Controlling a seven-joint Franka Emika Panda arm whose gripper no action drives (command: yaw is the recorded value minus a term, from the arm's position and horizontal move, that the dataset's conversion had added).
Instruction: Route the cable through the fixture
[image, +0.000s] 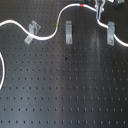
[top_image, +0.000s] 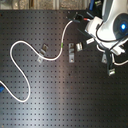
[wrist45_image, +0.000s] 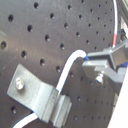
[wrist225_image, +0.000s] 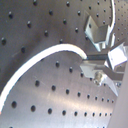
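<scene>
Single arm enters at the second exterior view's upper right; white links, blue indicator lit on the wrist housing. Wrist bent, pointing downward toward the board. Gripper (top_image: 106, 50) sits below the wrist; in the first exterior view only its tip (image: 100, 6) shows at the top edge. In both wrist views the grey fingers (wrist45_image: 102, 65) (wrist225_image: 100, 67) sit close together w/ a narrow gap, clamped on the cable (wrist45_image: 70, 67).

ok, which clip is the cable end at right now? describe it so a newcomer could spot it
On the black perforated board, three metal clips stand in a row in the first exterior view. It is the clip at the first exterior view's right, just below the gripper. Unlike the middle one, the white cable passes through there.
</scene>
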